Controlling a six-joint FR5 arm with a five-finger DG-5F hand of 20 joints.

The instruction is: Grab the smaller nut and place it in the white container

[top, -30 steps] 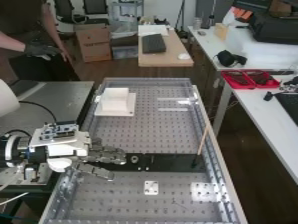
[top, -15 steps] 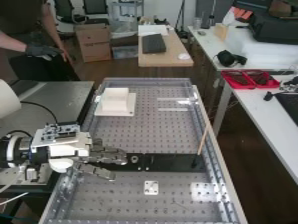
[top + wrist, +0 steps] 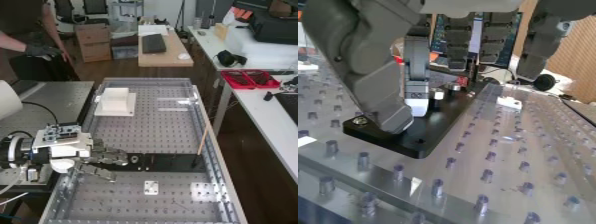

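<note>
See the robot hand (image 3: 110, 157) low over the black bar (image 3: 176, 163), with loose, almost straight fingers (image 3: 416, 65), open and holding nothing. Likely down there to get close to the small things, and open to leave room for one between the fingers. Look just by the fingertips for the nearer nut (image 3: 436, 94), and a bit past it for the farther nut (image 3: 455, 86). Hard to tell which to call the smaller nut, or how to tell touching from almost touching. Both up on the bar, maybe to be easy to pinch. Well apart, off beyond the hand, find a white box (image 3: 115, 101), likely the white container, perhaps put there to stay out of the way. Best to close gently on just one, without bumping the other.
</note>
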